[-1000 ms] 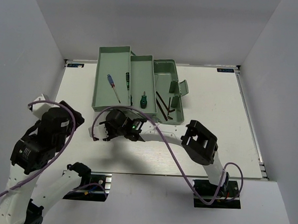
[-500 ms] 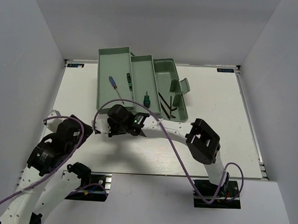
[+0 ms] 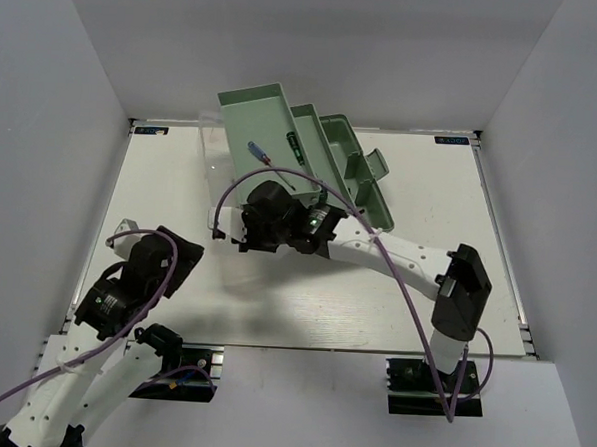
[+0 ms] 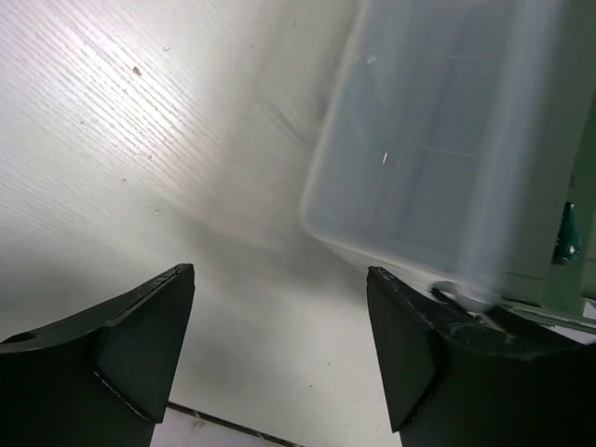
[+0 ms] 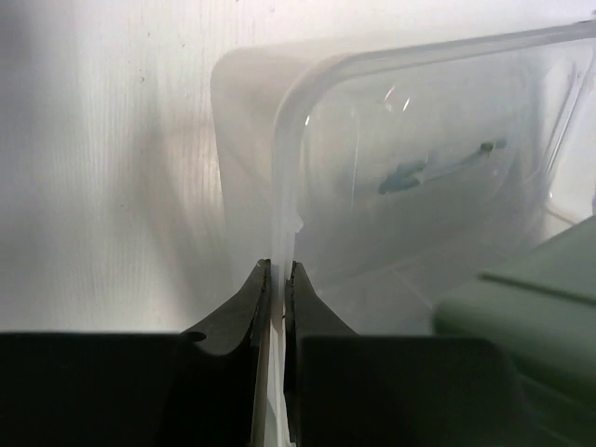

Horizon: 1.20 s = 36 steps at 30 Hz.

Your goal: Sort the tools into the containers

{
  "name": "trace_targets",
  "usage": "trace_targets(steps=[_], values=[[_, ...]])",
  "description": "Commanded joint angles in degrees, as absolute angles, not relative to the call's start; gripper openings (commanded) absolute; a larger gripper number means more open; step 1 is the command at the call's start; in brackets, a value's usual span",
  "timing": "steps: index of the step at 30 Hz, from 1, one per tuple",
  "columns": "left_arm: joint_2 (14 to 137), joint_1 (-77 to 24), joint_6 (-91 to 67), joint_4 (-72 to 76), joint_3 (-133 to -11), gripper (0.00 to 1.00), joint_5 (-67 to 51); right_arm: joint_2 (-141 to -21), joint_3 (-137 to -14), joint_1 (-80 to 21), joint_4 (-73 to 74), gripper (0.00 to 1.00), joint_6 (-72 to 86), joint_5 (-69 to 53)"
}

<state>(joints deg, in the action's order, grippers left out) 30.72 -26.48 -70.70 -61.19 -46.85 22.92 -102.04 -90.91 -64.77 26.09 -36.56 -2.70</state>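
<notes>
Toward the far bench (image 3: 430,190), the right end effector (image 5: 277,279) clamps the translucent plastic lid (image 5: 438,112) of the tilted mint-green plastic toolbox (image 3: 284,123), best swung slowly so nothing spills; the left end effector (image 4: 279,279) gapes.

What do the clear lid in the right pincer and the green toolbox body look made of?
The lid: likely thin translucent plastic, frosted yet glossy. A tool shows blurred through it, and its rim is rounded where the right pincer clamps it. The toolbox body: opaque pale mint plastic, probably moulded, with a smooth, slightly satin look and even colour.
</notes>
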Motion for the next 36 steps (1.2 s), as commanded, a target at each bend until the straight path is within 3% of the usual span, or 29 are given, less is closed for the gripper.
trace_targets(steps=[1,11,25,30,31,34,35,36], values=[[29.7,-26.8,-80.1,-59.1,-43.5,0.85,22.8,-93.4,-92.3,-63.8,18.0,0.00,-35.5,-1.9],[32.7,-25.8,-83.4,-45.5,-31.9,0.82,18.6,-87.5,-87.9,-61.6,17.7,0.00,-33.3,-4.5],[53.1,-21.9,-80.8,-20.3,-32.4,0.82,11.9,-81.5,-84.7,-60.4,18.5,0.00,-30.0,-10.5],[58.4,-19.7,-78.7,-17.8,-37.1,0.82,9.2,-81.0,-84.3,-60.2,19.8,0.00,-29.5,-14.1],[59.2,-18.8,-78.1,-17.8,-37.9,0.82,9.2,-81.1,-84.5,-60.2,20.0,0.03,-29.6,-14.7],[61.7,-17.4,-76.9,-17.8,-39.9,0.82,8.0,-81.2,-86.7,-60.1,23.1,0.34,-30.5,-16.2],[61.7,-16.8,-76.9,-17.8,-39.9,0.82,7.4,-80.7,-87.9,-59.9,27.5,0.54,-31.5,-18.7],[62.4,-16.8,-76.4,-17.8,-39.9,0.82,6.7,-80.3,-88.3,-59.9,29.2,0.67,-34.7,-21.9]])
